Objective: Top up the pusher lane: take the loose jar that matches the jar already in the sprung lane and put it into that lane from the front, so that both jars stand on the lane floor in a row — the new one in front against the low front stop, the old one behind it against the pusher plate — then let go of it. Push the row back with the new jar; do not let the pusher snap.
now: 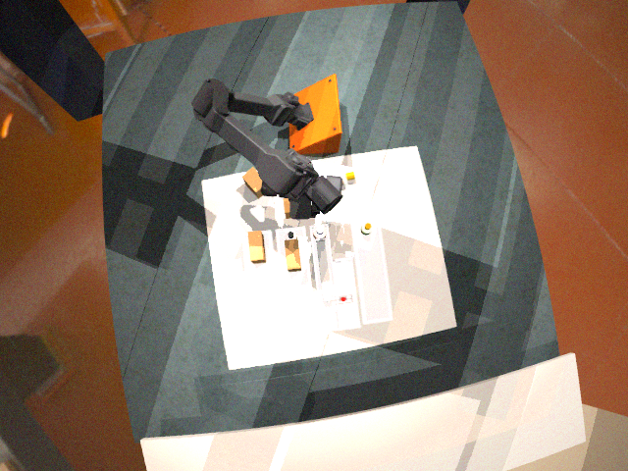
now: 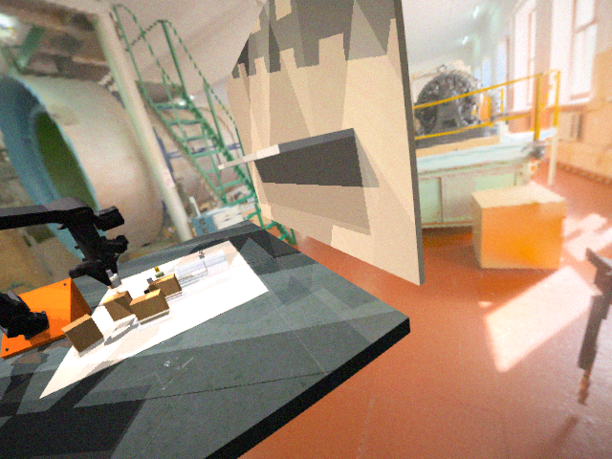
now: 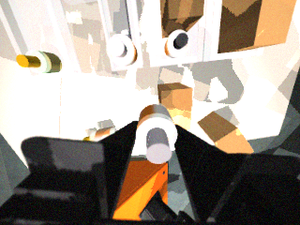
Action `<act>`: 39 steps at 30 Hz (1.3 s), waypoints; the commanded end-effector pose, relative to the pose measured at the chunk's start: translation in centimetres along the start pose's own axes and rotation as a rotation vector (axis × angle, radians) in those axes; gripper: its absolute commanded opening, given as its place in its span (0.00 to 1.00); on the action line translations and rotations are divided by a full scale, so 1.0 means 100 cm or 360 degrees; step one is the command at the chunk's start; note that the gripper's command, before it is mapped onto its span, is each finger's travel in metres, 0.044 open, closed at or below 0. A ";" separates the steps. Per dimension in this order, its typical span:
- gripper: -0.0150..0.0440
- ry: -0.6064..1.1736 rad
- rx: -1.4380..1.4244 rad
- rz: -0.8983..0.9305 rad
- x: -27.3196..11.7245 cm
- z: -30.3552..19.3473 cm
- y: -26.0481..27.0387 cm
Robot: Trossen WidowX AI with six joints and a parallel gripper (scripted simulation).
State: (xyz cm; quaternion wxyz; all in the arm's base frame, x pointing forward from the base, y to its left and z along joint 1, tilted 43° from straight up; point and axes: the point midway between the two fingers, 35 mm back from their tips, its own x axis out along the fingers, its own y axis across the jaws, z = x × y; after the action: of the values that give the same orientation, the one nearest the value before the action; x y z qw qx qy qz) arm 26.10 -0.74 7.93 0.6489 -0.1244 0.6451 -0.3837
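The loose jar (image 3: 158, 133) sits clamped in the half-closed end effector (image 3: 157, 141), above the tabletop (image 1: 405, 101), with the sprung lane (image 1: 322, 263) towards 12 o'clock in the wrist view. Entering off-line could jam on the lane rails; slipping could let the pusher snap.

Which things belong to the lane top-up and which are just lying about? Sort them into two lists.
For the job:
- hand, shut on the white-lidded jar
- matching jar at the lane's front
- sprung lane

Lying about:
- black-lidded jar
- yellow-lidded jar
- brown blocks
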 end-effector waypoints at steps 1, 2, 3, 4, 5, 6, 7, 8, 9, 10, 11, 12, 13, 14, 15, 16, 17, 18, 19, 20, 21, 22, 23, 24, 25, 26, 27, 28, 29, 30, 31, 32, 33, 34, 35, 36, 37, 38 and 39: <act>0.25 0.0001 -0.0118 -0.0010 0.009 0.012 0.015; 0.25 0.0002 -0.0144 -0.0012 0.011 0.015 0.018; 0.25 0.0003 -0.0171 -0.0013 0.014 0.017 0.022; 0.25 0.0005 -0.0197 -0.0014 0.016 0.020 0.025; 0.25 0.0006 -0.0224 -0.0016 0.019 0.022 0.028; 0.25 0.0007 -0.0251 -0.0017 0.021 0.024 0.031; 0.25 0.0008 -0.0277 -0.0018 0.024 0.027 0.035; 0.25 0.0010 -0.0304 -0.0020 0.027 0.029 0.038; 0.25 0.0011 -0.0325 -0.0021 0.029 0.031 0.040; 0.25 0.0012 -0.0338 -0.0021 0.030 0.032 0.042; 0.25 0.0012 -0.0342 -0.0021 0.031 0.032 0.042; 0.25 0.0012 -0.0342 -0.0021 0.031 0.032 0.042; 0.25 0.0012 -0.0342 -0.0021 0.031 0.032 0.042; 0.25 0.0012 -0.0342 -0.0021 0.031 0.032 0.042; 0.25 0.0012 -0.0342 -0.0021 0.033 0.032 0.042; 0.25 0.0012 -0.0342 -0.0021 0.034 0.032 0.042; 0.25 0.0012 -0.0342 -0.0021 0.036 0.032 0.042; 0.25 0.0012 -0.0342 -0.0022 0.039 0.032 0.042; 0.25 0.0011 -0.0342 -0.0022 0.042 0.032 0.042; 0.25 0.0011 -0.0342 -0.0022 0.046 0.032 0.042; 0.25 0.0011 -0.0342 -0.0022 0.049 0.032 0.042; 0.25 0.0011 -0.0342 -0.0023 0.053 0.032 0.042; 0.25 0.0011 -0.0342 -0.0023 0.055 0.032 0.042; 0.25 0.0011 -0.0341 -0.0023 0.055 0.032 0.042; 0.25 0.0011 -0.0341 -0.0023 0.055 0.032 0.042; 0.25 0.0011 -0.0341 -0.0023 0.055 0.032 0.042; 0.25 0.0011 -0.0341 -0.0023 0.055 0.032 0.042; 0.25 0.0011 -0.0341 -0.0023 0.055 0.032 0.042; 0.25 0.0011 -0.0341 -0.0023 0.055 0.032 0.042; 0.25 0.0011 -0.0341 -0.0023 0.055 0.033 0.042; 0.25 0.0011 -0.0341 -0.0023 0.055 0.033 0.042; 0.25 0.0011 -0.0341 -0.0023 0.055 0.033 0.042; 0.25 0.0011 -0.0341 -0.0023 0.055 0.034 0.042; 0.25 0.0011 -0.0341 -0.0023 0.055 0.034 0.042; 0.25 0.0011 -0.0341 -0.0023 0.055 0.035 0.042; 0.25 0.0011 -0.0341 -0.0023 0.055 0.035 0.042; 0.25 0.0011 -0.0341 -0.0023 0.055 0.035 0.043; 0.25 0.0011 -0.0341 -0.0023 0.055 0.036 0.043; 0.25 0.0011 -0.0341 -0.0023 0.055 0.036 0.043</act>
State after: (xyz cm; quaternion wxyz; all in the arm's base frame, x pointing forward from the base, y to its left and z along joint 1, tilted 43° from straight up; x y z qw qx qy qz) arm 29.97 -2.67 1.58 0.6265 -0.1942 0.6845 -0.3180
